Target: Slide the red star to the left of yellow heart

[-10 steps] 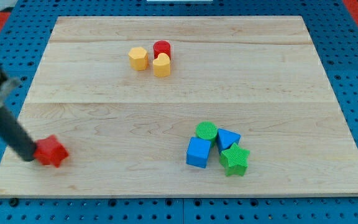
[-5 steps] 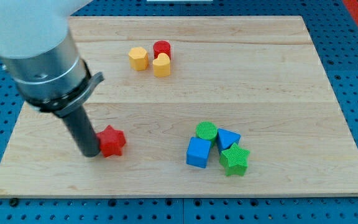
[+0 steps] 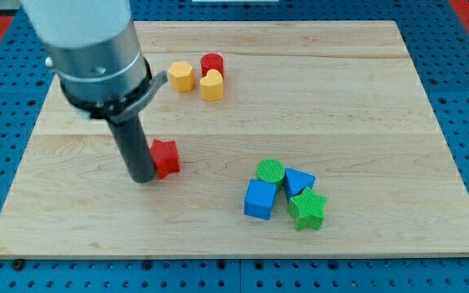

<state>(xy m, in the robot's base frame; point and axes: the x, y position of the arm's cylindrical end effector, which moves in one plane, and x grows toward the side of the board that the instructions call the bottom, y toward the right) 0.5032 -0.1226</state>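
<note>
At the frame's centre-left, the red star [image 3: 165, 157] is touched on its left by my tip [image 3: 143, 178], jawless by design, and remains well below the yellow heart [image 3: 212, 85], its place beside the yellow hexagon [image 3: 181, 76] unreached.

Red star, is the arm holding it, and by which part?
Nothing is held. My tip only presses against the red star on its side toward the view's left.

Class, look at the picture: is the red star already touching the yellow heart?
No, the red star sits by my tip, well apart from the yellow heart near the view's top.
</note>
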